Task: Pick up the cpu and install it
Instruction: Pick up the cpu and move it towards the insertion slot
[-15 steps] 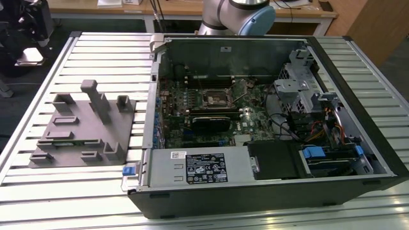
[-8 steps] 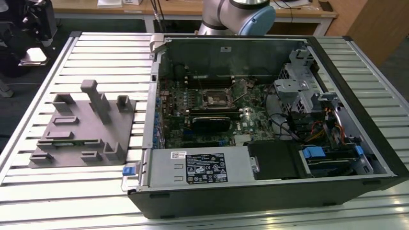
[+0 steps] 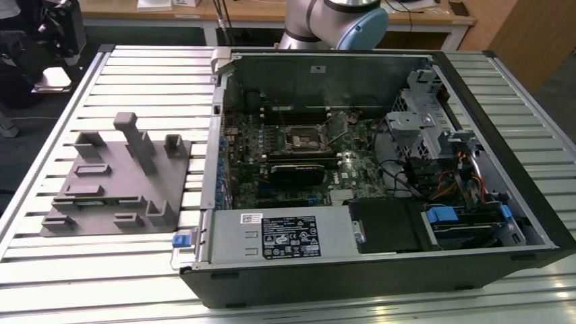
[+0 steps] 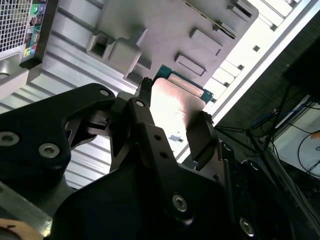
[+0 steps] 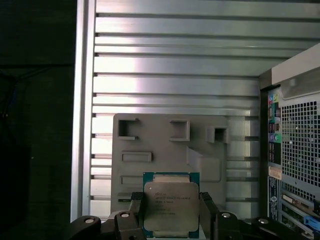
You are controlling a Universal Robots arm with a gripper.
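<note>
Gripper clamps cpu by two edges, aloft near gray tray at computer case's 9 o'clock in the exterior view; thin edge hold risks tilt, slip, drop.

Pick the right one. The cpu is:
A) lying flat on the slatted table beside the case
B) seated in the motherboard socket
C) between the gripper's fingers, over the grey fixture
C: in both wrist views the cpu is clamped between the fingers of the gripper, with the grey fixture behind it.
</note>
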